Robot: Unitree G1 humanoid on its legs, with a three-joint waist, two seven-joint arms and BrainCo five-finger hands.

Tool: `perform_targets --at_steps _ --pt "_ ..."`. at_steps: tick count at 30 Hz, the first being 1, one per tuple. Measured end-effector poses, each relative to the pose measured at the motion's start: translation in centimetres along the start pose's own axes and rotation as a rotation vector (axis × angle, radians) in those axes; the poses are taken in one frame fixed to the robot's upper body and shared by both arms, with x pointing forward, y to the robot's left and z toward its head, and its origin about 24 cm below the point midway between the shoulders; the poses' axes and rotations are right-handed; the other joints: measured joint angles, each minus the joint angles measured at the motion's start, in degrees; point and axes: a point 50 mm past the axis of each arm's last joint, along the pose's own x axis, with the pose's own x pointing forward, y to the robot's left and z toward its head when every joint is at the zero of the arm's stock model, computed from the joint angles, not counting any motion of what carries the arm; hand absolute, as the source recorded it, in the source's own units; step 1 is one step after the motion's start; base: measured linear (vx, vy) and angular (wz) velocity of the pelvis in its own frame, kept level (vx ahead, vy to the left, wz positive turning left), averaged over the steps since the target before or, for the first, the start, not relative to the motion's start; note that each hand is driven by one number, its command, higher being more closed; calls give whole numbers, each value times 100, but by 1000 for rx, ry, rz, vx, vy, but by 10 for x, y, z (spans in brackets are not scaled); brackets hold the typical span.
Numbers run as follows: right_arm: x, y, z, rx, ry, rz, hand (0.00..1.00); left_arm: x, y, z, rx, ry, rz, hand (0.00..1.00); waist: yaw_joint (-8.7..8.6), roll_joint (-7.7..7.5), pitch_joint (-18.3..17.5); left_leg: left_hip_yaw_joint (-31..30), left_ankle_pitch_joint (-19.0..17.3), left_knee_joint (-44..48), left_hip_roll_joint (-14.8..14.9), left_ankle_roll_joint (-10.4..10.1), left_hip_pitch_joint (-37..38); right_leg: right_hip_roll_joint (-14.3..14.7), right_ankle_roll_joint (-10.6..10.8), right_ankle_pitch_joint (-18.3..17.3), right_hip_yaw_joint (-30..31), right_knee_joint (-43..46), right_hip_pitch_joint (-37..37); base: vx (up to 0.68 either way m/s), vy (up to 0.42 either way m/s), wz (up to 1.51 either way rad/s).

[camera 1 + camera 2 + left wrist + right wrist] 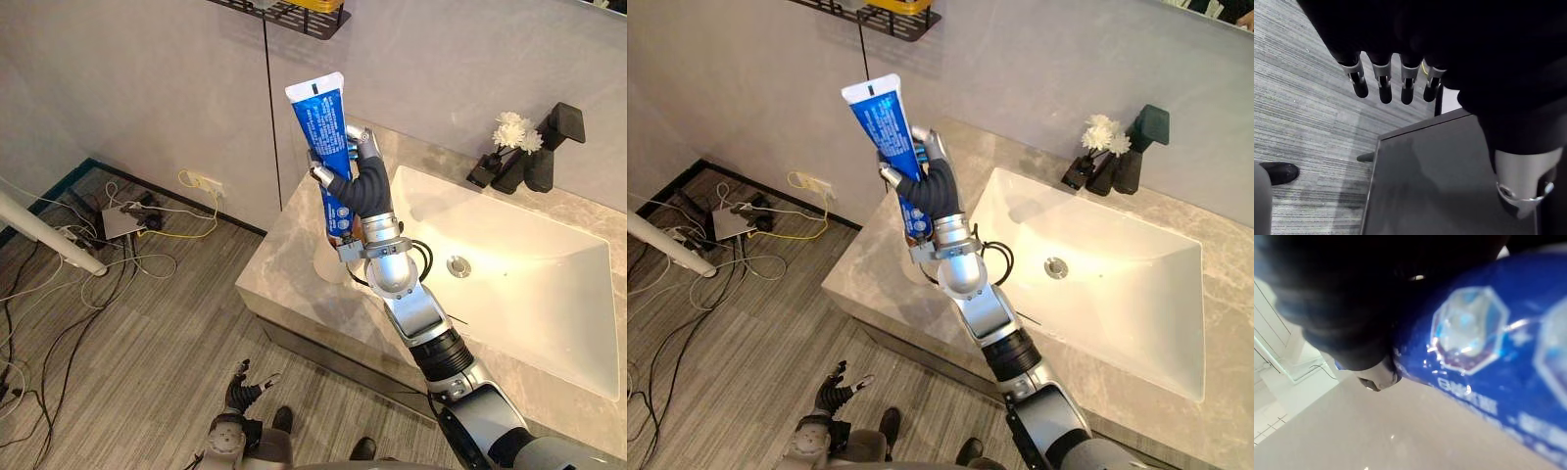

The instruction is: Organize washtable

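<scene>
Toothpaste tube (321, 122), blue with its flat white end up, stands nearly upright in the air over the left end of the stone counter (284, 259). The right hand (355, 181) is curled round its lower half. A black wire shelf (294, 18) hangs on the wall above it. To the right lie the white basin (509, 264), a black faucet (558, 132) and white flowers (514, 132) (all well apart from the tube). The left hand (245, 390) hangs well above the floor, fingers relaxed, holding nothing.
</scene>
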Motion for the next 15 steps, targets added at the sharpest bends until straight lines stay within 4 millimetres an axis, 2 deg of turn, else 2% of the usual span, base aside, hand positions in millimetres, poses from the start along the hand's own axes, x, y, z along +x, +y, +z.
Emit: perform_targets --at_steps 15 --pt "-12 -2 -7 -21 40 -17 100 0 2 -2 10 6 0 0 -32 -45 -30 46 1 -25 25 2 64 18 0 0 31 -5 40 -12 0 -1"
